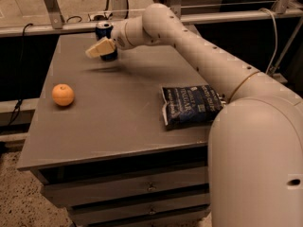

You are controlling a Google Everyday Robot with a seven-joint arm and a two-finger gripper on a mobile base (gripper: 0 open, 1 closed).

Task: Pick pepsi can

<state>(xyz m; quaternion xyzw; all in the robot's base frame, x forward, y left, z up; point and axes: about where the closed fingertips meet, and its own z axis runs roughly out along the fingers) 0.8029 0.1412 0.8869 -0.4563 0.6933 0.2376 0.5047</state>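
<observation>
gripper (pixel 97 49) low over table (pixel 118 126) at far left, right in front of can, overlapping it | grip state: cannot tell | can (pixel 103 30) upright at far edge | orange (pixel 63 94) left | bag (pixel 189 105) flat, right

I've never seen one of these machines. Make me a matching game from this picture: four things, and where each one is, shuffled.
Things:
1 orange
2 pepsi can
3 chip bag
4 tool

Places:
A at the far edge of the table
B close in front of the can, above the tabletop
C alone towards the picture's left side
D lying flat towards the right, beside the arm

Pairs: 1-C, 2-A, 3-D, 4-B.
</observation>
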